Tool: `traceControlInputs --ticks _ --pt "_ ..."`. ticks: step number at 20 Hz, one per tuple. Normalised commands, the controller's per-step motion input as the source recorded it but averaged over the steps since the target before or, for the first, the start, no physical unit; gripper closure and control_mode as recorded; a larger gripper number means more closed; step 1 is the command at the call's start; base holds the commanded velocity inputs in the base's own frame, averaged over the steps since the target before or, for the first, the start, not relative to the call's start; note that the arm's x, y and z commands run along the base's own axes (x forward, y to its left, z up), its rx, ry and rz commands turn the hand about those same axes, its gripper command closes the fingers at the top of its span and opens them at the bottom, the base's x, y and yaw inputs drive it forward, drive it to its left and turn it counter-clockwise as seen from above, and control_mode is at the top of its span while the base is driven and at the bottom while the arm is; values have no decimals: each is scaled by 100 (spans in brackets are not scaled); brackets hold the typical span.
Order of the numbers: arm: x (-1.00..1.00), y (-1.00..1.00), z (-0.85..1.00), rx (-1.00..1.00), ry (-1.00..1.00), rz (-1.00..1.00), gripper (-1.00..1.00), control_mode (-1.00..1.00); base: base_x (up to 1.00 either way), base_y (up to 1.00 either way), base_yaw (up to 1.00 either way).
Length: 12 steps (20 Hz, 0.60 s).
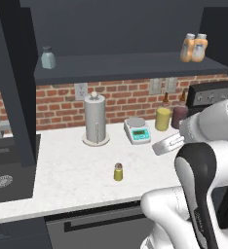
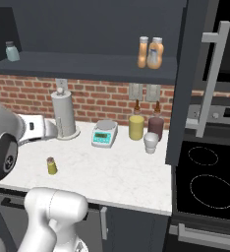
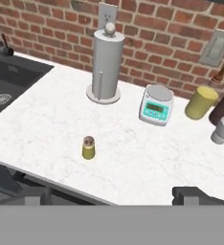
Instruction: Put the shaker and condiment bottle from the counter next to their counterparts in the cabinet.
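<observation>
The shaker (image 1: 118, 172), a stubby yellow-olive jar with a dark cap, stands upright on the white marble counter (image 1: 62, 165), also seen as shaker (image 2: 51, 166) and shaker (image 3: 88, 147). My gripper (image 3: 115, 197) is open with nothing between its fingers; it hovers above the counter's front part, to the right of the shaker and apart from it, gripper (image 1: 160, 147) (image 2: 52, 130). On the dark cabinet shelf (image 1: 125, 65) a pale blue-grey shaker (image 1: 48, 58) stands at the left. Two orange condiment bottles (image 1: 194, 47) (image 2: 150, 52) stand side by side at the right.
At the back of the counter are a paper-towel roll (image 1: 96, 120), a kitchen scale (image 1: 137, 130), a yellow jar (image 1: 162, 118), a dark maroon jar (image 1: 178, 116) and a white cup (image 2: 151, 142). A sink (image 1: 9, 170) lies left, a stove (image 2: 205, 177) right. An open cabinet door (image 2: 186, 74) stands beside the shelf.
</observation>
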Motion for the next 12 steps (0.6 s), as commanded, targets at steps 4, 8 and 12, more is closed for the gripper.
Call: traceControlInputs --ticks 4,8,12 --pt "1 -44 -14 22 0 19 -100 -100 0 0 0" --pt "0 14 -65 -2 7 13 -100 -100 0 0 0" --pt "0 34 -64 -9 1 3 -100 -100 0 0 0"
